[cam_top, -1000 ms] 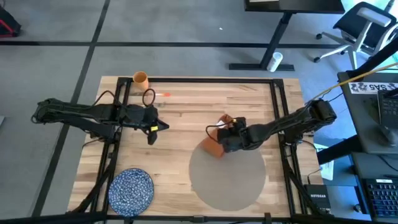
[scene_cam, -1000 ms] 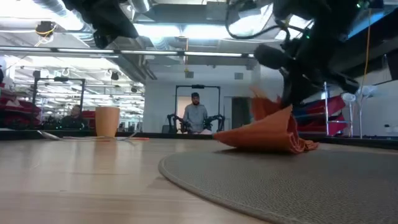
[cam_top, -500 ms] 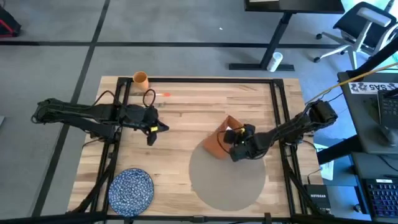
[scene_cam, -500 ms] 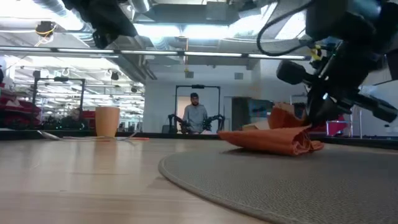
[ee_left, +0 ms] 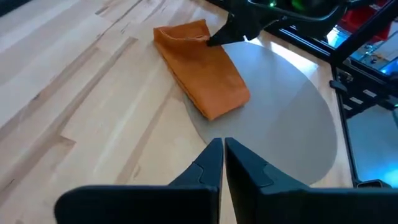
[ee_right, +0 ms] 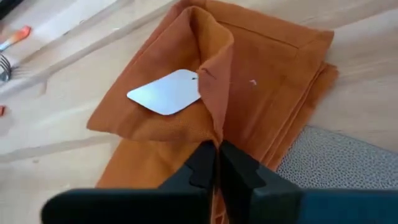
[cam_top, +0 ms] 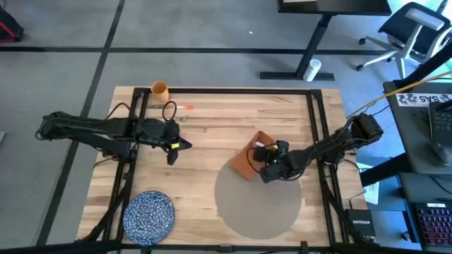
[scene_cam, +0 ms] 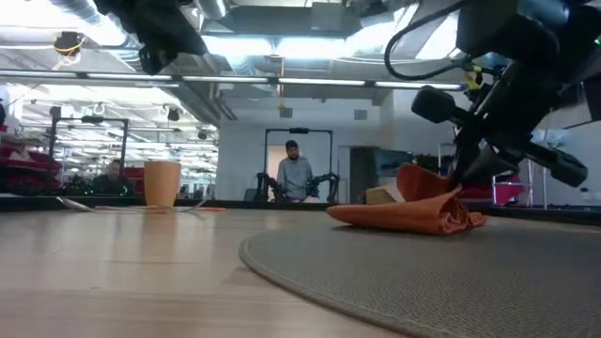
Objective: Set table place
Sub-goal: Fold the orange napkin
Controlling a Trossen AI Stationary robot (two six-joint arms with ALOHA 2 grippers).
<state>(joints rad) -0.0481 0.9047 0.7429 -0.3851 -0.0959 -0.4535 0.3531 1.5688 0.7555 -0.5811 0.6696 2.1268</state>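
a: where's the mat (cam_top: 260,199)?

b: we see one, on the table (cam_top: 212,127), toward its right and front. the right gripper (cam_top: 263,168) and the napkin (cam_top: 248,159) cover its far-left edge, and in the low view its front rim runs out of the picture.

a: and the napkin?

b: one, rust-orange, folded, lying half on the mat and half on bare wood. in the right wrist view the right gripper's fingers are pressed together with a raised fold of cloth pinched between them. a pale tag (ee_right: 166,92) lies on the cloth beside that fold; we can't read anything on it.

a: the left gripper (cam_top: 185,144)?

b: over bare wood left of centre, well apart from the napkin. its fingers sit nearly closed in the left wrist view, a thin gap between them, nothing in them.

a: what else do we count?

b: one blue plate (cam_top: 149,214) near the front-left corner, one orange cup (cam_top: 160,89) at the far-left edge, and something thin with an orange end (cam_top: 185,107) just beside the cup, too small to tell. one person (scene_cam: 296,175) stands far back in the room.
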